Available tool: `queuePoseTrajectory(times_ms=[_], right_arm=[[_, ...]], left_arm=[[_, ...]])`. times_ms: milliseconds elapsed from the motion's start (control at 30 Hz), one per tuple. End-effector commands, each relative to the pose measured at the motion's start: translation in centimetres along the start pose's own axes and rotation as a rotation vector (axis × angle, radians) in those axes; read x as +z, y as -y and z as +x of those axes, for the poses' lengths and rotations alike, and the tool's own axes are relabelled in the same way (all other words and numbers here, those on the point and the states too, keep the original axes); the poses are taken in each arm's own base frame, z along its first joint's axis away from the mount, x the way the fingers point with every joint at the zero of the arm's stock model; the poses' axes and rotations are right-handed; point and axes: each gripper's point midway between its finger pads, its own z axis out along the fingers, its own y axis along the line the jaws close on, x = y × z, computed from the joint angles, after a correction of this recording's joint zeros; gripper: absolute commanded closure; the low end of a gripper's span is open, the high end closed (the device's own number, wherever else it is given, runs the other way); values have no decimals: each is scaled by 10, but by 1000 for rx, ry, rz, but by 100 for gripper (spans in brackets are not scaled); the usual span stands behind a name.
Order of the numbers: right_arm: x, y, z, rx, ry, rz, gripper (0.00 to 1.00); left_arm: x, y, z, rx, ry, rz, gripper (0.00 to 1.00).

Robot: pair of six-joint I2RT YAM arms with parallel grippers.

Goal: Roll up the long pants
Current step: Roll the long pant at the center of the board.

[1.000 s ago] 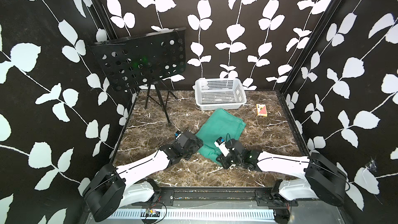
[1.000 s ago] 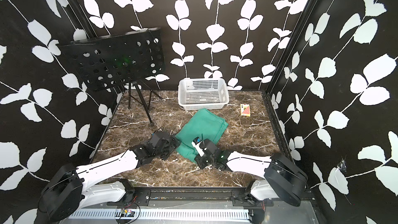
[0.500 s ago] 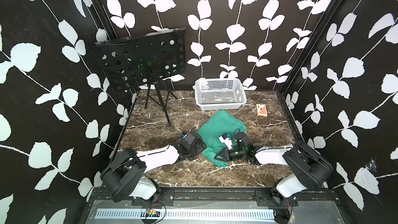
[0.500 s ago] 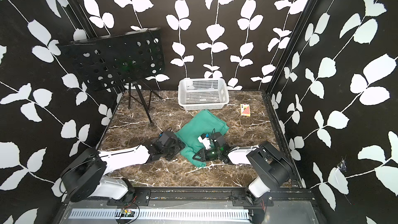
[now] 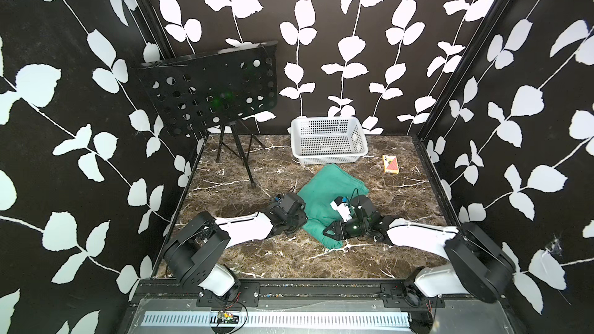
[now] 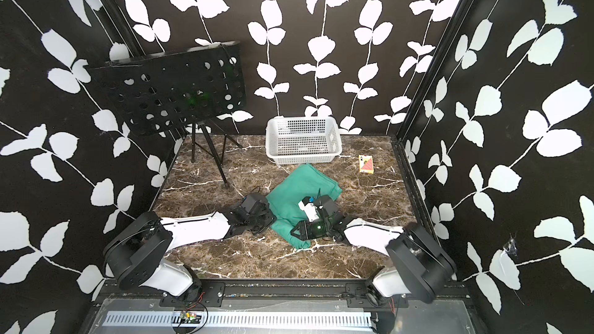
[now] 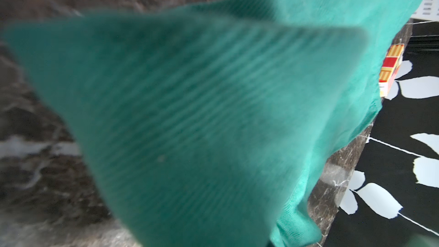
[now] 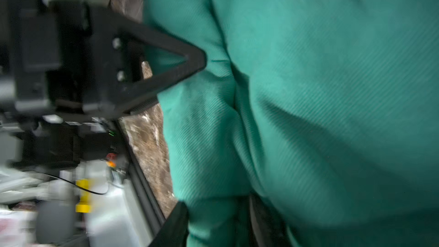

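The long pants [image 5: 332, 184] lie as a folded teal-green bundle mid-table, in both top views. My left gripper [image 5: 303, 220] sits at the bundle's left edge. A raised flap of cloth [image 7: 190, 115] hides its jaws in the left wrist view. Seen in the right wrist view, one of its fingers [image 8: 185, 67] presses into puckered cloth, so it looks shut on the pants. My right gripper [image 5: 331, 232] lies low across the near corner of the bundle. Its jaws stand apart with a fold of cloth [image 8: 218, 217] between them.
A white basket [image 5: 328, 155] stands just behind the pants at the back. A small red and yellow card box [image 5: 391, 164] lies to the basket's right. A black music stand [image 5: 212, 91] on a tripod [image 5: 238, 155] occupies the back left.
The left gripper closed in on the left edge of the pants. The right gripper's jaws parted, and the near corner of the cloth shifted toward the front.
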Motion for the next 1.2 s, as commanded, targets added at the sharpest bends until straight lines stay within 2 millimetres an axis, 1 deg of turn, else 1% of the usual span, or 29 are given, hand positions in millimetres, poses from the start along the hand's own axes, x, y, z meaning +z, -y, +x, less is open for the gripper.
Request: queuePoseTrajectory(times_ms=[0,67,133,167,233,300,400,467,533,600,667,700,733,833,900,933,1033,1067,1167], right_arm=[[-27,17,-11,-237,59,307,46],[-42,5,-24,-402,128,398,38],[-53,-3,-33,-540,193,490,36],[-55,-9,-36,-621,223,525,35],[-52,-22,-36,-772,246,570,34],[-43,-33,-34,-897,240,601,35],[-21,-43,-28,-1035,183,643,35],[-5,-41,-25,-1085,143,684,35],[8,-35,-23,-1104,126,708,35],[21,-24,-21,-1114,110,742,36],[33,-9,-18,-1123,80,793,40],[35,-6,-19,-1123,77,810,46],[41,3,-13,-1118,46,827,57],[39,4,-10,-1065,54,811,88],[38,7,-5,-1031,34,798,100],[32,0,-6,-996,51,771,100],[29,-3,4,-894,32,681,100],[29,-5,8,-848,21,632,100],[31,-17,23,-699,-11,435,100]], left_arm=[[-2,-19,-3,-9,10,-86,76],[-3,-19,-3,-14,13,-86,76],[-4,-20,-3,-18,15,-86,76],[-5,-19,-3,-20,14,-83,76],[-6,-16,-4,-18,14,-80,76],[-7,-15,-4,-19,16,-78,76],[-8,-14,-5,-20,20,-76,76],[-8,-15,-5,-23,20,-78,75],[-9,-15,-5,-27,20,-76,75],[-9,-15,-5,-32,21,-75,75],[-10,-14,-5,-33,22,-70,75],[-10,-14,-5,-35,20,-72,75],[-11,-14,-5,-38,21,-71,74],[-16,-14,-5,-45,26,-68,72],[-21,-12,-8,-53,41,-57,68],[-24,-10,-9,-57,49,-49,63],[-35,-4,-14,-63,78,-22,37],[-40,-3,-16,-62,89,-15,30],[-54,1,-20,-53,116,4,19]])
